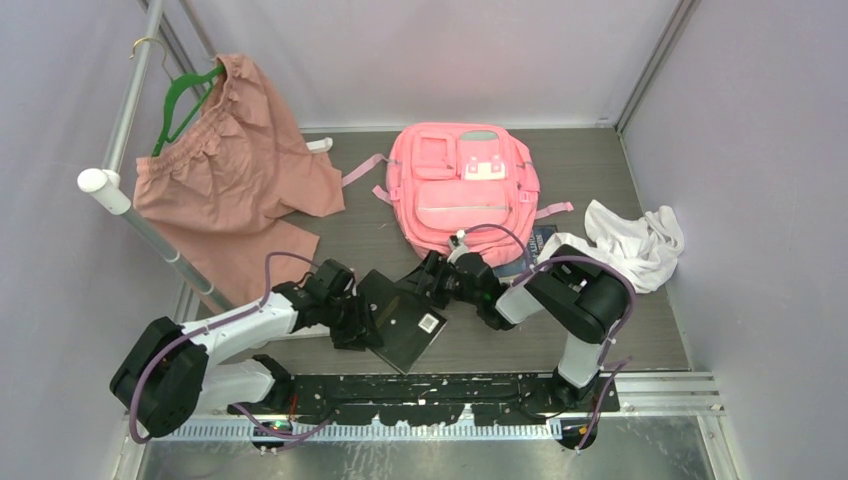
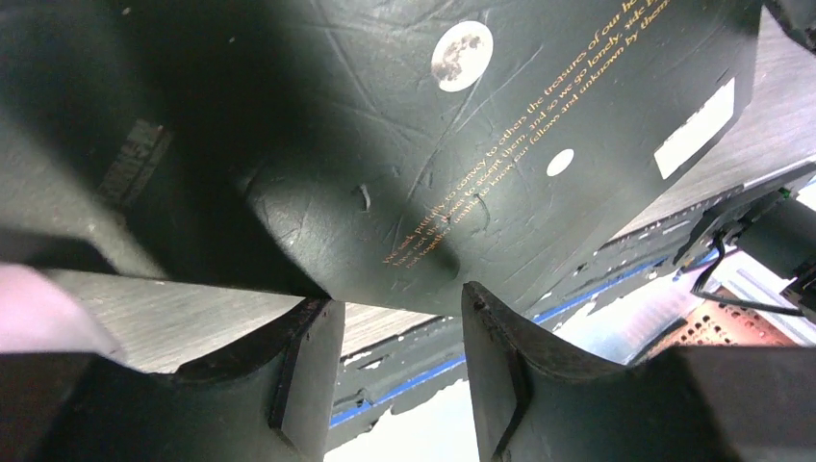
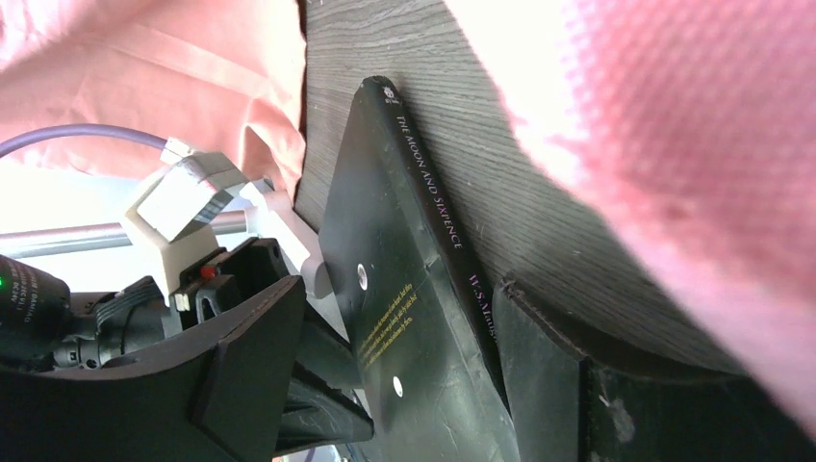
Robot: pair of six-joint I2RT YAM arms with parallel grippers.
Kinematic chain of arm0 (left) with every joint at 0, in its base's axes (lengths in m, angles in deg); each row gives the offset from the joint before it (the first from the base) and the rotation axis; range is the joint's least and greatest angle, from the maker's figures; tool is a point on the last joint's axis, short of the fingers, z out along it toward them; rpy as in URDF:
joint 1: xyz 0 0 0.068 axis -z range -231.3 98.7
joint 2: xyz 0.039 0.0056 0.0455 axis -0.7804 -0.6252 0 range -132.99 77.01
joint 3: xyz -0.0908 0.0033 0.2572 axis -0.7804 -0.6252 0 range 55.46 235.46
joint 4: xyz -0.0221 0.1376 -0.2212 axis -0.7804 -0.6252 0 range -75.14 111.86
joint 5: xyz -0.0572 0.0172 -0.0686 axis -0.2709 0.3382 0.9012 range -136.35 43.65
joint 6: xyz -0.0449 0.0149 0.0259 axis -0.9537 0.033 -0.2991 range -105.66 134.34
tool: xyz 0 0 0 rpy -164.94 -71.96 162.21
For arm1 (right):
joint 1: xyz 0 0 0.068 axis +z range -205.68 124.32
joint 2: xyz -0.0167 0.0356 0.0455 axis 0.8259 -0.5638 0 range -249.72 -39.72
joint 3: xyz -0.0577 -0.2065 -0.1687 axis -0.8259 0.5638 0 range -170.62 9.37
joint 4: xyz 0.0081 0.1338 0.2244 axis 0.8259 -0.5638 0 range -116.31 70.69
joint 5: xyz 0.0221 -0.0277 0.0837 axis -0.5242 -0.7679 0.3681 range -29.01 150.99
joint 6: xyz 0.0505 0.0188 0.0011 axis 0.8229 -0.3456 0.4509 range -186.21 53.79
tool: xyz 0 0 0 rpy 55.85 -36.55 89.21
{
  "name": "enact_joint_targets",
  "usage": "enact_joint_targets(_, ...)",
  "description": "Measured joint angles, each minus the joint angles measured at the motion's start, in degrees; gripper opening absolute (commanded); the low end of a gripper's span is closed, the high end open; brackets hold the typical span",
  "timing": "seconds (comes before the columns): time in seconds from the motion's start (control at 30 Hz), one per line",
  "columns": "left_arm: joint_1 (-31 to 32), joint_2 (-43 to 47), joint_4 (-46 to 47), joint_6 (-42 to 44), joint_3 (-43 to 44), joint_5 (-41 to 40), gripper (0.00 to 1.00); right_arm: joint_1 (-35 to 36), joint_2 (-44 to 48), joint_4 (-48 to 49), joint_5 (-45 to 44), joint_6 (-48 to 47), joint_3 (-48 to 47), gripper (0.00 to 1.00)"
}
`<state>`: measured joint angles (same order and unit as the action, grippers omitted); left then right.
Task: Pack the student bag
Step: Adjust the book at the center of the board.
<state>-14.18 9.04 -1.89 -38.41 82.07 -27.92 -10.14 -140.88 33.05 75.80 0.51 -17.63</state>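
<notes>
The student bag (image 1: 465, 185), bright pink, lies flat at the back middle of the table; its fabric fills the right of the right wrist view (image 3: 693, 144). A black paperback book (image 1: 405, 322) stands tilted between my two grippers, with its open edge by the table (image 3: 404, 279). My left gripper (image 1: 362, 325) is open at the book's left edge. The book's edge is between its fingertips. My right gripper (image 1: 425, 283) is open. Its jaws straddle the book's spine end (image 3: 396, 289), with the right finger against the spine.
A dusty-pink garment (image 1: 235, 165) hangs on a green hanger from a metal rail (image 1: 130, 210) at the left. A white cloth (image 1: 635, 240) lies at the right. A dark blue flat thing (image 1: 540, 240) pokes out from under the bag's near right corner.
</notes>
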Motion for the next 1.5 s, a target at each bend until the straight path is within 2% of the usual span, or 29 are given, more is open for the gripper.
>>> enact_joint_targets(0.13, 0.52, -0.04, -1.03, -0.57, 0.0, 2.19, 0.49, 0.74, -0.35, 0.31, -0.24, 0.26, 0.0, 0.73)
enact_joint_targets(0.23, 0.7, -0.07, -1.2, -0.7, -0.02, 2.86, 0.49, 1.05, 1.31, -3.1, -0.55, -1.07, -0.11, 0.74)
enact_joint_targets(0.43, 1.07, -0.5, -1.31, -0.55, -0.02, 3.96, 0.49, 4.44, 12.76, -26.27, -1.6, -11.17, -1.73, 0.76)
enact_joint_targets(0.57, 1.07, -2.16, -2.14, 0.35, 1.05, 4.59, 0.49, 5.51, 14.45, -31.52, -0.42, -14.38, -2.71, 0.76)
enact_joint_targets(0.77, 1.07, -4.72, -7.96, 1.2, 3.28, 4.61, 0.49, 6.38, 11.06, -24.96, 0.92, -12.11, -2.69, 0.7)
enact_joint_targets(1.03, 1.16, -6.19, -14.84, 2.49, 4.35, 4.98, 0.48, 6.4, 0.68, -2.45, 1.88, 1.01, -0.46, 0.69)
enact_joint_targets(1.2, 1.36, -7.08, -17.35, 3.58, 5.01, 5.57, 0.49, 6.43, -1.09, 3.65, 3.13, 5.35, 0.35, 0.68)
enact_joint_targets(1.33, 1.92, -7.8, -18.58, 4.46, 5.75, 5.75, 0.48, 6.47, -0.02, 3.28, 4.11, 5.53, 0.44, 0.68)
enact_joint_targets(1.5, 2.69, -9.97, -20.24, 6.88, 8.24, 5.35, 0.46, 7.39, 7.26, -7.69, 3.89, -0.28, 0.44, 0.68)
